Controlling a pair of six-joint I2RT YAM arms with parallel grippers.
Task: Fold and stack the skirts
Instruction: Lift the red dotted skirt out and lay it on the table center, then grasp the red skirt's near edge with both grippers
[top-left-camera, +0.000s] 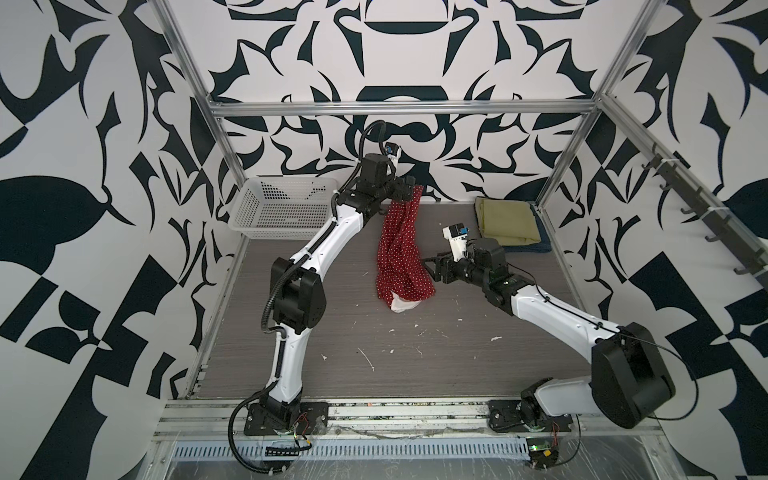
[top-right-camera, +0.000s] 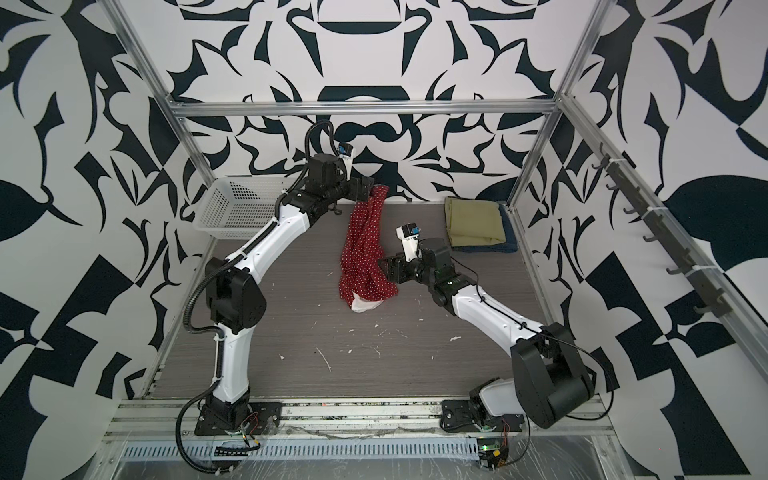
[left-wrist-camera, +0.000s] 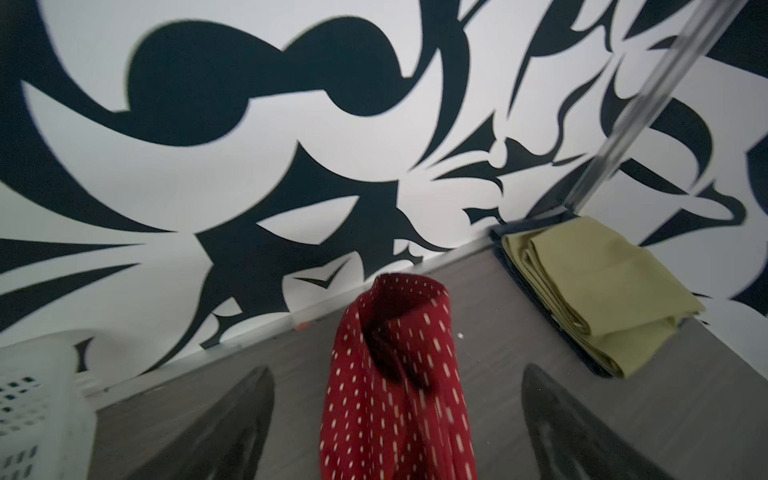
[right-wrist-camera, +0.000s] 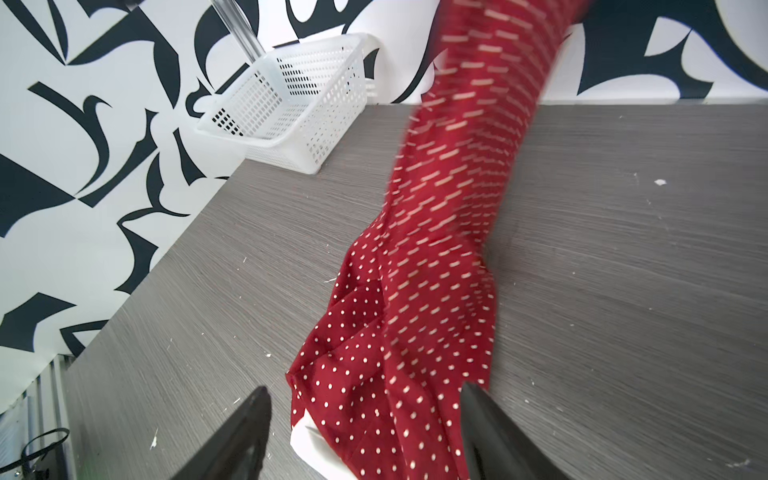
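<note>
The red polka-dot skirt (top-left-camera: 401, 253) (top-right-camera: 363, 257) is falling in a long bunched strip from the raised, open left gripper (top-left-camera: 409, 189) down to the table, its white lining (top-left-camera: 401, 306) showing at the low end. In the left wrist view the left gripper (left-wrist-camera: 397, 370) has its jaws wide apart, and the blurred skirt (left-wrist-camera: 395, 395) runs between them without being pinched. My right gripper (top-left-camera: 428, 266) (right-wrist-camera: 365, 386) is open low over the table, straddling the skirt's (right-wrist-camera: 415, 332) lower end. The folded olive-green skirt (top-left-camera: 505, 220) (left-wrist-camera: 594, 291) lies on the folded denim skirt (top-left-camera: 544, 245) at the back right.
A white perforated basket (top-left-camera: 282, 208) (right-wrist-camera: 291, 104) stands at the back left corner. Aluminium frame posts (top-left-camera: 557, 178) rise at the table's back corners. The grey table (top-left-camera: 374, 353) carries small white scraps near the front.
</note>
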